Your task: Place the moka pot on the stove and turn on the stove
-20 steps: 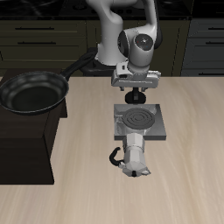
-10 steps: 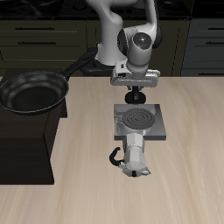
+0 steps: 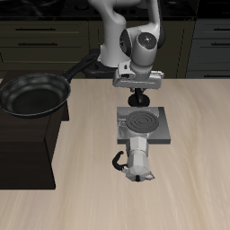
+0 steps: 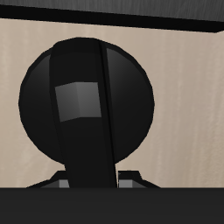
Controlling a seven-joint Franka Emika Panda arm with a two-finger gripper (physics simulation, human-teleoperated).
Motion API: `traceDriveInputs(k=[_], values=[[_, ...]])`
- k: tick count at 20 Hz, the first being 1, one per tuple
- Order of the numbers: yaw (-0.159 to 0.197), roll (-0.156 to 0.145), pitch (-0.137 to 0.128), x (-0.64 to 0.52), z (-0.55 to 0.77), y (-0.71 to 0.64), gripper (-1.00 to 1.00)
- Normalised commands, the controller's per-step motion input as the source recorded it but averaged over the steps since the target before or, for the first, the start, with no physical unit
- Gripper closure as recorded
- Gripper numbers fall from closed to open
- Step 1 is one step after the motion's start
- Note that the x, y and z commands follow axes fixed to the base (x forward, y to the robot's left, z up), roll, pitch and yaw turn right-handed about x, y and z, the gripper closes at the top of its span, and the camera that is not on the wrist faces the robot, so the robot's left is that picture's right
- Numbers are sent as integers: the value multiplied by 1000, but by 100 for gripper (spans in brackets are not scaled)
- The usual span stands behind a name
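The stove (image 3: 158, 131) is a flat grey hotplate with a dark ring burner (image 3: 139, 119) at mid-table. The silver moka pot (image 3: 138, 158), with its black handle, lies on its side on the table against the stove's front edge, not on the burner. My gripper (image 3: 137, 95) is low over the stove's back edge, right at the black round knob. In the wrist view the knob (image 4: 37, 98) fills much of the picture. My fingers (image 4: 80, 105) show as small grey tips at the bottom, on either side of its dark ridge.
A black frying pan (image 3: 36, 93) sits on a dark cabinet top (image 3: 27, 144) on the table. Dark drawers (image 3: 207, 45) line the back behind the robot's base.
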Motion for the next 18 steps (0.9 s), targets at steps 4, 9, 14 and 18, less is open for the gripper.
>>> traceDriveInputs(k=[4, 9, 14, 18], values=[[16, -5, -26, 56, 77, -55, 100], [40, -26, -71, 166, 263, -168, 100], [70, -52, -90, 222, 387, -251, 100], [67, -44, -49, 310, 345, -261, 100]])
